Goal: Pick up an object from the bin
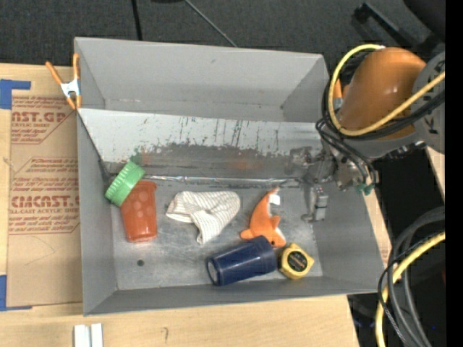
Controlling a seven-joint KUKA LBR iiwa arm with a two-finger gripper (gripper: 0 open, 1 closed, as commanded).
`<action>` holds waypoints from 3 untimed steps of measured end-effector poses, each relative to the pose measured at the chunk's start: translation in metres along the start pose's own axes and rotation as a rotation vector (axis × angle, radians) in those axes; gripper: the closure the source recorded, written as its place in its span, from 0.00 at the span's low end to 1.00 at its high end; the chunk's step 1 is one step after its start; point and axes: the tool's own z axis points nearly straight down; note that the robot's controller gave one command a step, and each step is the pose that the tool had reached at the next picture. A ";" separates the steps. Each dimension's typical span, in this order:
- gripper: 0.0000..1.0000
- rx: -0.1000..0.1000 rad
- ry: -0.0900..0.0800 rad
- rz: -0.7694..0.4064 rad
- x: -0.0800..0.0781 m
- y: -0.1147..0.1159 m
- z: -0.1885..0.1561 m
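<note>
My pincer (317,197) hangs low at the right side of the bin (217,78), just beside an orange toy (262,223), the nearest thing to pick. I cannot tell whether it is released or clenched. The toy lies close against a dark blue cup (242,262), with a yellow tape measure (295,261) alongside. If I come down off-centre, I risk shoving the toy into them or scraping the bin wall.

Gripper (316,210) at rt side of bin (202,78), just beside orange toy (265,225); blue cup (242,262) nearby.
</note>
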 end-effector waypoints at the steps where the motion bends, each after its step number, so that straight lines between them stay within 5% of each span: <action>1: 0.00 -0.005 0.006 -0.066 0.001 0.040 -0.008; 2: 0.00 0.000 -0.008 -0.099 0.001 0.036 0.024; 3: 0.00 -0.001 0.000 -0.209 0.005 0.045 0.083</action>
